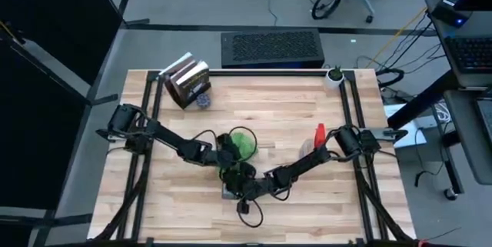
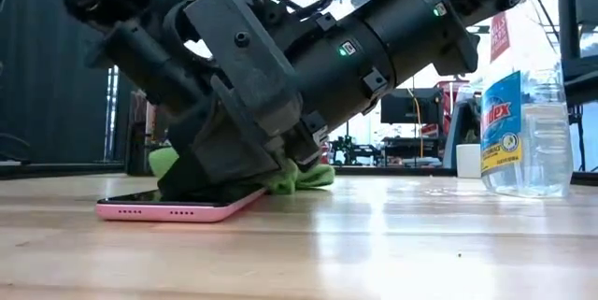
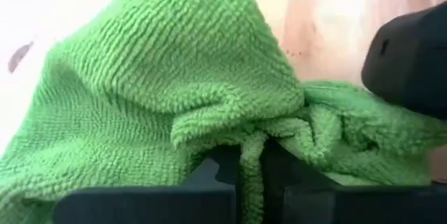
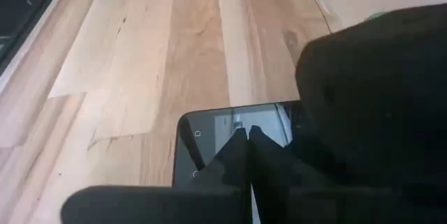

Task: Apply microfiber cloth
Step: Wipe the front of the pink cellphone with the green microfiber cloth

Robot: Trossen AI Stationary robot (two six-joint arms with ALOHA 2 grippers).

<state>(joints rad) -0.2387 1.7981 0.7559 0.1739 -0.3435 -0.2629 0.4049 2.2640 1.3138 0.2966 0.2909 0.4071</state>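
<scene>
From above, books [image 1: 187,82] and a small pot [image 1: 334,75] are seen well beyond the phone [image 1: 229,191], and the spray bottle [image 1: 319,135] off to its right. The cloth [image 1: 241,143] lies just beyond the phone.

At table height, the phone [image 2: 177,207] is half hidden by both arms.

The cloth [image 3: 174,91] is clamped in the left gripper [image 3: 253,175].

The right gripper [image 4: 246,148] is closed, tips pressed on the phone [image 4: 230,137].
</scene>
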